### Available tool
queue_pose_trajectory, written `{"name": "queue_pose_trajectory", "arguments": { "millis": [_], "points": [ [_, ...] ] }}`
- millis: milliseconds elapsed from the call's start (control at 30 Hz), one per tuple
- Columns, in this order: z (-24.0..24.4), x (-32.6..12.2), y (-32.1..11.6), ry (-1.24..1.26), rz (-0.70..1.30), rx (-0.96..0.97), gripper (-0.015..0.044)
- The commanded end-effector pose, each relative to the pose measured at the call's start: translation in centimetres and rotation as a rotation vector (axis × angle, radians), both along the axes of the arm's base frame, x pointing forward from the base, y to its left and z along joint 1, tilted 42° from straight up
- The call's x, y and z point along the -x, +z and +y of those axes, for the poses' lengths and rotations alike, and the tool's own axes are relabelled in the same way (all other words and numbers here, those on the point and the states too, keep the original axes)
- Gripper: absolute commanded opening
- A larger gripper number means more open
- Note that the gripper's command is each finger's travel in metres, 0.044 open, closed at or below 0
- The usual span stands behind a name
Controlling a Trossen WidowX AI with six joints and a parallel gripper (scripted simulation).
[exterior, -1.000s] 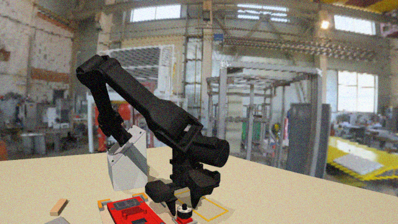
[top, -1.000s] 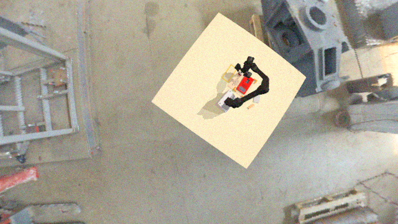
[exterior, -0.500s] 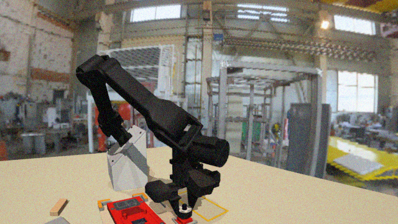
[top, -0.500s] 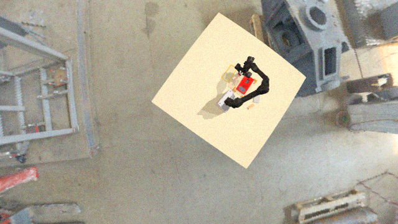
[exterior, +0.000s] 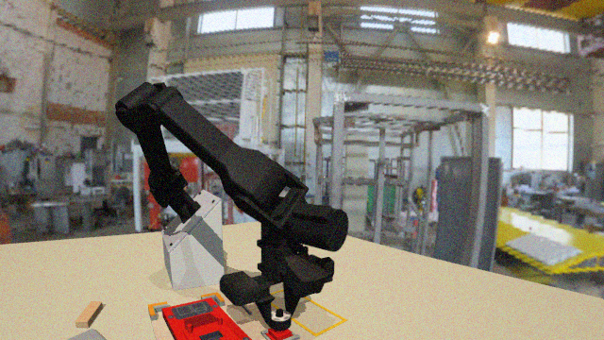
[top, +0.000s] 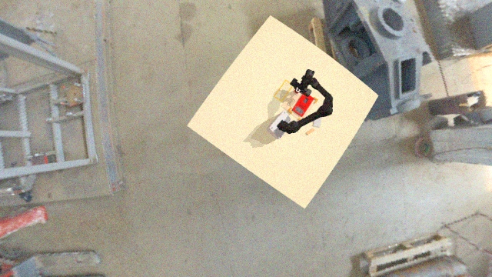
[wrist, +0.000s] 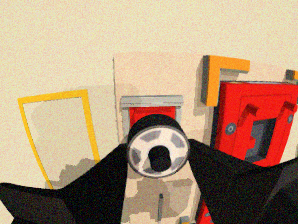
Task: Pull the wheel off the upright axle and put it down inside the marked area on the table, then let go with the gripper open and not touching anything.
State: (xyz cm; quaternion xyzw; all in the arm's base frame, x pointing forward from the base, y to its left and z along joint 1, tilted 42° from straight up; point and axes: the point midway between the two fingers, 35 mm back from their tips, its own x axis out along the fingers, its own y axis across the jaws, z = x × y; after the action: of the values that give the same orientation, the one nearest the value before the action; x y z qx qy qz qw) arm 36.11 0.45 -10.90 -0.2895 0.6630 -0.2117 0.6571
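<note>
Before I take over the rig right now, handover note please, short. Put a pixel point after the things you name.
Gripper [exterior: 279, 317] [wrist: 157, 147]: shut on the wheel [exterior: 280, 317] [wrist: 142, 159].
Wheel: on the axle [exterior: 279, 313] [wrist: 160, 156], above the red base [exterior: 279, 334] [wrist: 140, 114].
Marked area [top: 277, 92] [exterior: 330, 328] [wrist: 54, 95]: beside it, no wheel inside.
Done: grasp.
Left: pull wheel off, set it in the marked area, open, back clear.
</note>
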Motion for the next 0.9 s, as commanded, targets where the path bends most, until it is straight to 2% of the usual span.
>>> {"name": "queue_pose_trajectory", "arguments": {
  "millis": [0,867],
  "points": [
    [0.21,-0.09,0.18,0.000,-0.005,-0.001,0.0000],
    [0.80,-0.08,0.82,0.003,-0.006,-0.001,0.0000]
  ]
}}
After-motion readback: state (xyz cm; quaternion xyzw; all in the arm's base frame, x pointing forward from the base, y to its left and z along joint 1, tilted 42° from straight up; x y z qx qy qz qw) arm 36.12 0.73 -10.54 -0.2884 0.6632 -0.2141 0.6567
